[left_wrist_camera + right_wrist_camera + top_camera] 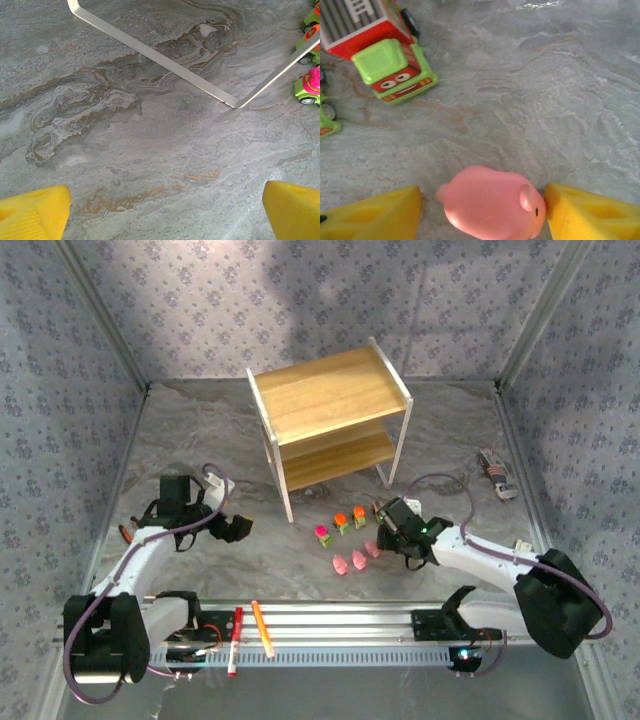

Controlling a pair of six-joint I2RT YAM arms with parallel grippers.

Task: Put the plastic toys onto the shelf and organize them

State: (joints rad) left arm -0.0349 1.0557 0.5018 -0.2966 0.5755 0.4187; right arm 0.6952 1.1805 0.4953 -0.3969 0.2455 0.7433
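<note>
From my seat the shelf (330, 420) stands at the far middle of the table (200, 460). Just before its near legs four trucks (341, 522) sit in a row, and three animal figures (357, 560) lie in a second row nearer to me. The right gripper (383, 538) is just right of both rows, one figure between its fingers, touching one finger (590, 215) and apart from the other. The left gripper (237, 527) hangs left of the trucks, well apart from them. Two pens (262, 628) lie on the rail (340, 615) at the near edge

High rear overview of table (200, 440); wrist views low, close; trucks (341, 523) common to all
</note>
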